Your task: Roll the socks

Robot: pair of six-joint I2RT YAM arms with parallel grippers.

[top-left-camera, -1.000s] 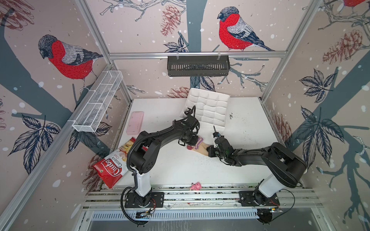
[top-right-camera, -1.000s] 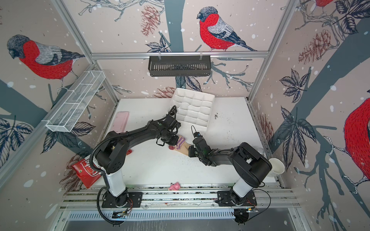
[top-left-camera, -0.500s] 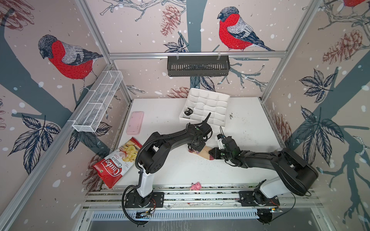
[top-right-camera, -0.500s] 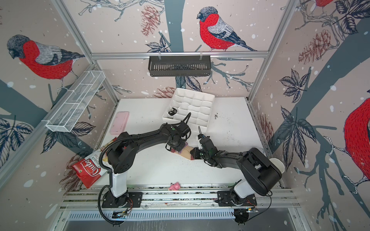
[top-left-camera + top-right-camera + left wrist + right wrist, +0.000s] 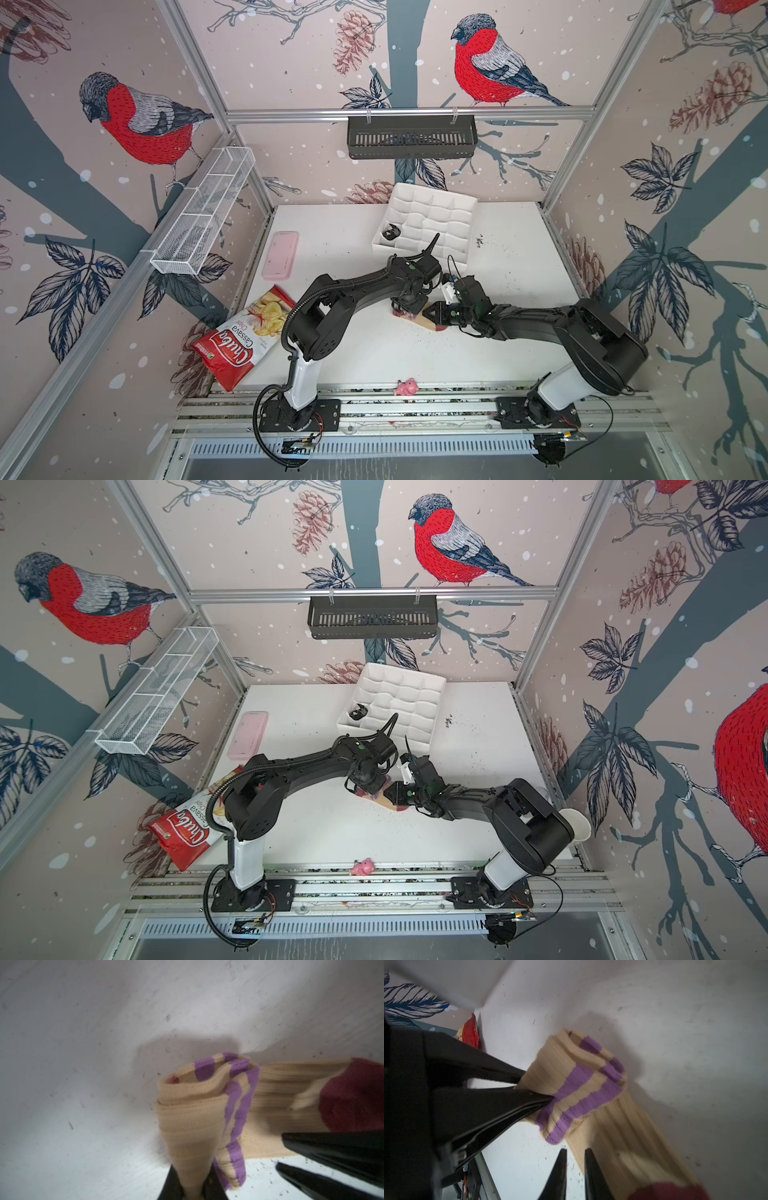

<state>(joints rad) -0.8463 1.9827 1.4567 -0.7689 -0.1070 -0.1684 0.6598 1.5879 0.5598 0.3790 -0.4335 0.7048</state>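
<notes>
The left gripper (image 5: 192, 1186) is clenching the rolled cuff of the sock (image 5: 187, 1118) at 6 o'clock from the tray (image 5: 449, 216); the right gripper (image 5: 575, 1167) is hovering narrowly parted, empty; the soft, light knit is probably needing a pinch across the roll.

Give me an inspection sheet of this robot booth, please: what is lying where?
Surface: white table, dark specks scattered on it.
Job's things: tan sock, striped end partly rolled, rest flat; small dark bundle in a divided white tray, too small to identify.
Clutter: chips bag partly off the table's left edge; pink case; pink toy on the front rail.
Grippers: left gripper shut on the rolled end; right gripper slightly open, empty, beside the sock.
Cables: black cable looping at the left arm's base.
Surroundings: bird wallpaper; white wire basket; black basket.
</notes>
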